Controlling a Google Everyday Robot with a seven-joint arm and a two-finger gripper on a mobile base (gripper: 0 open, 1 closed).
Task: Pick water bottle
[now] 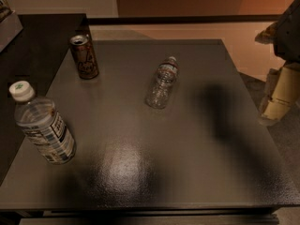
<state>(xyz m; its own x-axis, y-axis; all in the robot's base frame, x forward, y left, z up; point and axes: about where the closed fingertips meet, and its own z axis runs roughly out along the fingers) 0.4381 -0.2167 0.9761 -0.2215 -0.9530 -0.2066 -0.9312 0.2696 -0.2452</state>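
The water bottle (pixel 162 85) lies on its side on the table (pixel 187 153), reddish label unreadable; the gripper (pixel 277 100) hangs beyond its right edge, open or closed I cannot tell.

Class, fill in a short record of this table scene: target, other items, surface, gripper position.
target: small clear ribbed plastic water bottle, near table centre
other items: brown drink can, far left; larger white-capped labelled bottle, near left
surface: dark grey table
gripper: pale gripper, beyond the table's right edge, apart from the target
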